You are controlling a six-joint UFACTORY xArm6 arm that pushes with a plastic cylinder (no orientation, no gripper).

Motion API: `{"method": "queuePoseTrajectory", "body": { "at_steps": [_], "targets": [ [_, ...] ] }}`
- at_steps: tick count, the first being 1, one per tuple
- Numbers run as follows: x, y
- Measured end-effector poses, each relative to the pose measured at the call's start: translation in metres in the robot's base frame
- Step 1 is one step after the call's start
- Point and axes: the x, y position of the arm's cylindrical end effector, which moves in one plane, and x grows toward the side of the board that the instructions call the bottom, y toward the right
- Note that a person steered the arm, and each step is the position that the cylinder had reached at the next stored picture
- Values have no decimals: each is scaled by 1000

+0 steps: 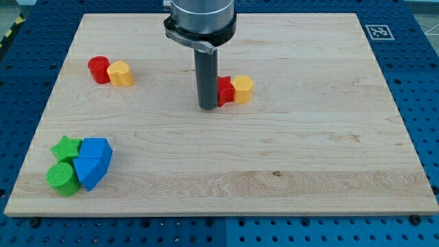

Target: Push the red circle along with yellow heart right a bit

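Observation:
The red circle (99, 69) lies at the upper left of the wooden board, with the yellow heart (121, 73) touching its right side. My tip (208, 108) is near the board's middle, well to the right of that pair and a little lower. It stands against the left side of another red block (226, 91), whose shape the rod partly hides. A yellow hexagon (242, 88) touches that red block's right side.
At the lower left a cluster sits close together: a green star (66, 147), a green circle (62, 177) and two blue blocks (97, 151) (88, 172). The board's edge (219, 214) runs along the view's bottom; a blue pegboard surrounds the board.

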Motion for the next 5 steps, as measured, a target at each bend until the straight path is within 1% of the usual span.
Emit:
{"method": "queuePoseTrajectory", "body": {
  "at_steps": [1,3,4,5],
  "targets": [
    [0,-20],
    [-5,-152],
    [-20,-219],
    [-47,-274]
  ]
}}
